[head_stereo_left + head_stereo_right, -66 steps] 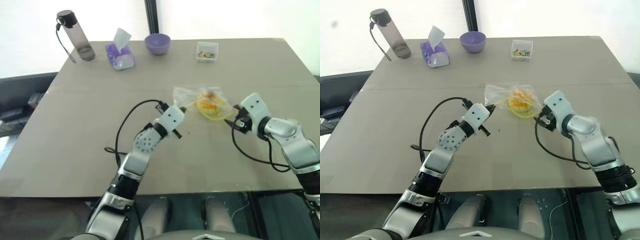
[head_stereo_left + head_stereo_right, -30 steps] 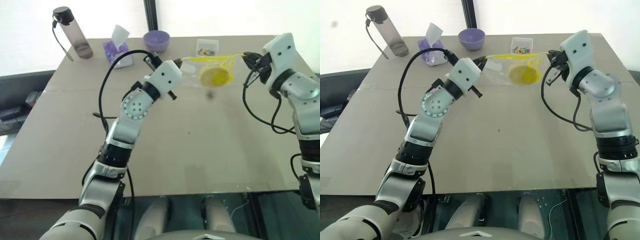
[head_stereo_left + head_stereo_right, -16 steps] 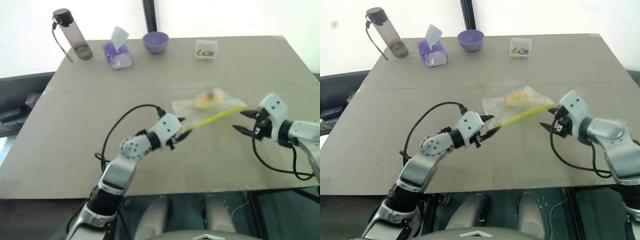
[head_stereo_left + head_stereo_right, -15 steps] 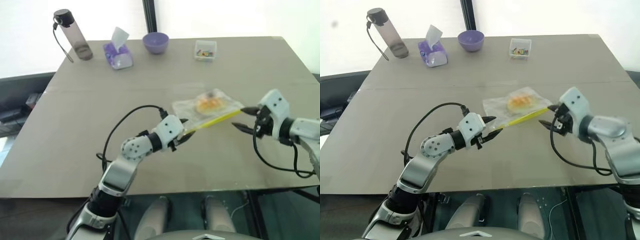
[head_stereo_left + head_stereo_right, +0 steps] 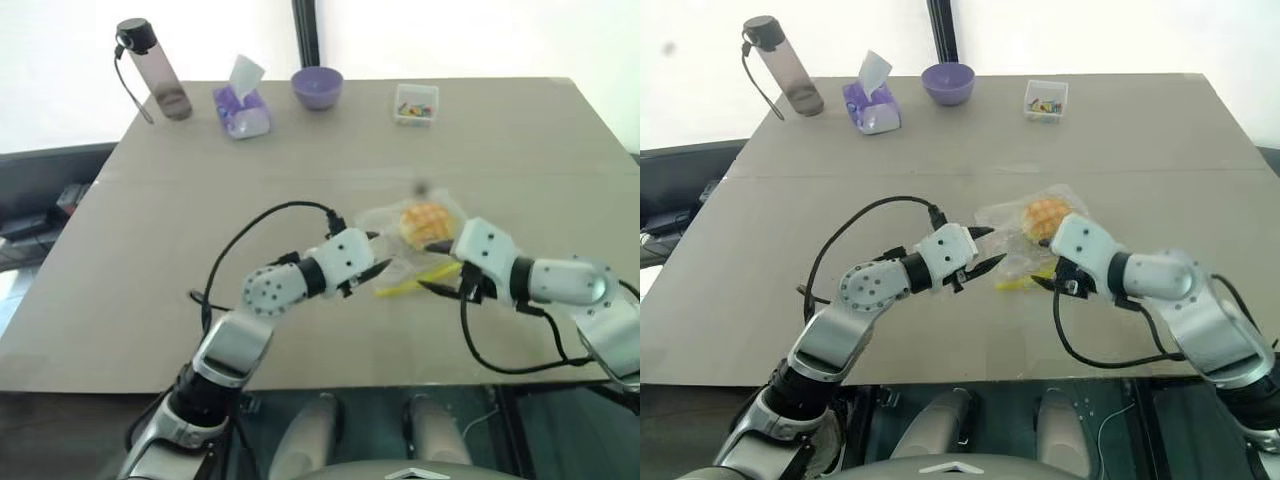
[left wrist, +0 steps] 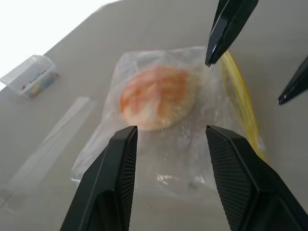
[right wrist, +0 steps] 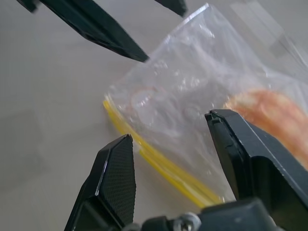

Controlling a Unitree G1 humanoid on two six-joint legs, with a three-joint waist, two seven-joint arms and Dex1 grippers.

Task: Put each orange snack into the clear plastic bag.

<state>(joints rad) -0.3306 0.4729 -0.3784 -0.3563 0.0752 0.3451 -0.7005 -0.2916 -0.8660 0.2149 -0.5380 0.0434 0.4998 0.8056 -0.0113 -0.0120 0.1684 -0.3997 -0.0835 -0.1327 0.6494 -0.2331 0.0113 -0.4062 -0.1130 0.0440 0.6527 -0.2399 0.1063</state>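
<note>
Snack (image 5: 423, 220) and clear plastic bag (image 5: 1032, 240) lay together on the table (image 5: 150, 240), right of centre and toward the near edge, the one orange snack in view already inside the bag at its far end. The bag's yellow seal strip (image 5: 415, 281) ran along its near edge, roughly parallel to the table's near edge and tilted a little. Both grippers flanked that near part of the bag: the left gripper (image 5: 377, 268) at the bag's left side, pointing rightward along the tabletop, and the right gripper (image 5: 438, 283) at its right side, pointing leftward, its tips close over the seal strip. So the strip's long axis ran nearly from one gripper to the other, and each arm sat about equally near its own end of it.

In the left wrist view the left gripper's fingers (image 6: 110, 183) stood parted with the bagged snack ahead between them, gripping nothing. In the right wrist view the right fingers (image 7: 113, 178) were likewise parted, straddling the strip's end without pinching it. Neither gripper held the bag; it rested slack on the table.

Both forearms lay low, reaching in from the near edge with wrists bent inward toward each other. Judging by this, what remained was perhaps pressing the seal shut, if anything.
</note>
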